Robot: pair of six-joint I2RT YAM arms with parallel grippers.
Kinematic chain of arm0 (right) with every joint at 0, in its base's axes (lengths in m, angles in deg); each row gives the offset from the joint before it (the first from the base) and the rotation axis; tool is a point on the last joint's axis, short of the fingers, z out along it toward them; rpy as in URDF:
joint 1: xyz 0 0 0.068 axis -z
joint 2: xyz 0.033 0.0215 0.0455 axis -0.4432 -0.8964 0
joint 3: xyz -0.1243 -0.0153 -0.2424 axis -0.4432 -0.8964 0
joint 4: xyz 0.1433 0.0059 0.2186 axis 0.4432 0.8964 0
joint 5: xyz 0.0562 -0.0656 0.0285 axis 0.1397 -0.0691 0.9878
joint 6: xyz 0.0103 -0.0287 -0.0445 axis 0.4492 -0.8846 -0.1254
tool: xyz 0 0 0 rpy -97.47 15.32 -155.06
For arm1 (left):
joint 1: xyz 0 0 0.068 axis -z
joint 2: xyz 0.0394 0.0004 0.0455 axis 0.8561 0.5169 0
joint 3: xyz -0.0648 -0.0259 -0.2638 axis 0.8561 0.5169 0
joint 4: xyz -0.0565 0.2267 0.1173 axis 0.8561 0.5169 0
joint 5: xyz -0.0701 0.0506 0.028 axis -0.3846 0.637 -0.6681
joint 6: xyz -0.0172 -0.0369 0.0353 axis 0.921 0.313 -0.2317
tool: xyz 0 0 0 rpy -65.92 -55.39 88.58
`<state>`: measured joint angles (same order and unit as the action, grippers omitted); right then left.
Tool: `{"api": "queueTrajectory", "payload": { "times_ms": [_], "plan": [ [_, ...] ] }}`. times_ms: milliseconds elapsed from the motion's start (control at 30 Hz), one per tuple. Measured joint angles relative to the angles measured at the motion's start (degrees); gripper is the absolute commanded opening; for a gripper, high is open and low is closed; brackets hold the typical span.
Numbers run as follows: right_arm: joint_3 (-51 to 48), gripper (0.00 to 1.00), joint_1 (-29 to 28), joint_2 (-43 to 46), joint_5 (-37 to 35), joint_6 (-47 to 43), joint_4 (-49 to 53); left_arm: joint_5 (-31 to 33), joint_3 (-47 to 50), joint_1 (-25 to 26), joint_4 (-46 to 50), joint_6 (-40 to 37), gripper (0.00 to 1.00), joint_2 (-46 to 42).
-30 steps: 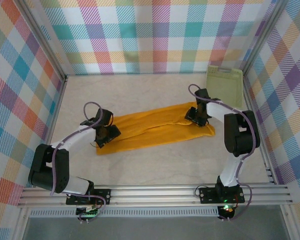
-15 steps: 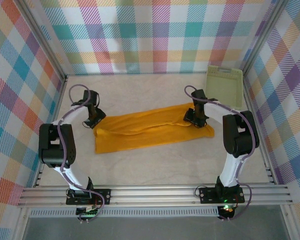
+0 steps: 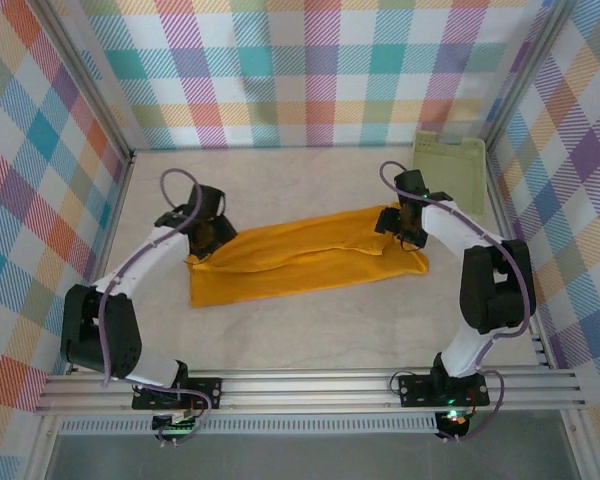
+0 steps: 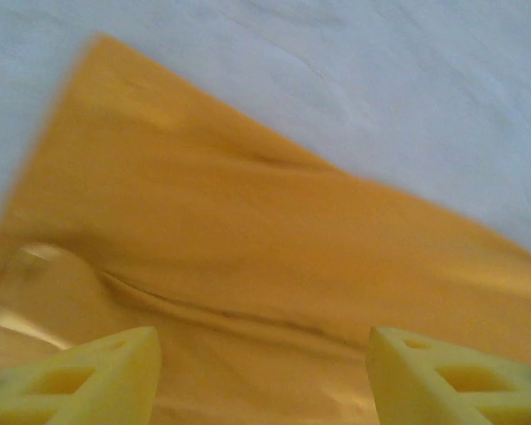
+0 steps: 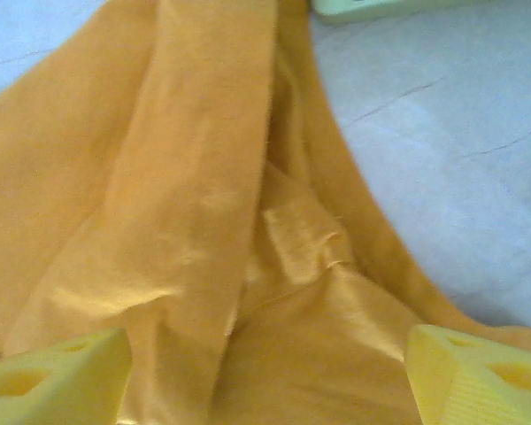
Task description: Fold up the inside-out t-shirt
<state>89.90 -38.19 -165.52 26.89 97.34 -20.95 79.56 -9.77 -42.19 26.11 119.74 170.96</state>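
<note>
The inside-out t-shirt (image 3: 300, 262) lies as a long mustard-yellow folded strip across the middle of the table, its left end nearer me than its right. My left gripper (image 3: 208, 243) hovers at the strip's far left corner. In the left wrist view its yellow fingers (image 4: 80, 382) stand wide apart, open over smooth cloth (image 4: 248, 230). My right gripper (image 3: 399, 226) is over the strip's right end. Its fingers (image 5: 57, 376) are spread open above bunched folds and a seam (image 5: 292, 239), with nothing between them.
A pale green plastic basket (image 3: 448, 175) sits in the far right corner, just behind the right gripper; its edge (image 5: 372, 7) shows at the top of the right wrist view. Checked walls close in three sides. Bare tabletop (image 3: 320, 330) lies in front of the shirt.
The left gripper left the strip's near left part, swung out to the far left, then came back to the far left corner. The right gripper opened wider at the right end.
</note>
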Motion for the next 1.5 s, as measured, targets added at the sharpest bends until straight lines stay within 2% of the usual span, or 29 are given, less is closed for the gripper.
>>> {"api": "queueTrajectory", "payload": {
  "times_ms": [200, 367, 567, 700, 867, 1033, 1233, 1400, 1500],
  "plan": [
    [2.16, 0.93, 0.83, -5.20, -0.37, -0.59, 0.50, -2.82, 2.05, 0.11, -3.48, 0.17, 0.64, 9.14],
    [5.27, 0.95, 0.85, -9.40, -0.52, -0.81, 1.44, -4.85, 3.13, -5.51, -5.49, -0.20, 0.65, 15.19],
    [8.59, 0.95, 0.26, -13.66, 1.09, -1.70, 1.84, -5.77, 3.30, -10.86, -8.31, -1.81, 0.65, 15.43],
    [9.53, 0.94, -1.05, -14.51, 1.57, -1.84, 1.49, -5.79, 4.52, -10.99, -9.90, -2.38, 0.65, 14.84],
    [10.86, 0.88, -3.85, -16.61, 1.49, -1.44, 2.03, -5.99, 6.60, -10.99, -12.20, -2.71, 0.65, 13.49],
    [12.85, 0.71, -4.46, -17.79, 0.55, -0.59, 4.13, -6.19, 8.46, -10.99, -14.08, -2.82, 0.66, 12.13],
    [13.70, 0.37, -6.16, -18.36, 1.60, 0.24, 4.15, -6.16, 10.56, -11.04, -14.93, -2.80, 0.66, 10.38],
    [13.57, 0.13, -8.00, -18.16, 3.10, -0.17, 3.21, -5.49, 12.31, -11.19, -14.71, -2.64, 0.66, 8.63],
    [11.91, 0.02, -8.26, -16.48, 2.67, -0.42, 2.82, -5.53, 13.94, -11.21, -14.32, -2.36, 0.66, 6.84]
  ]
}}
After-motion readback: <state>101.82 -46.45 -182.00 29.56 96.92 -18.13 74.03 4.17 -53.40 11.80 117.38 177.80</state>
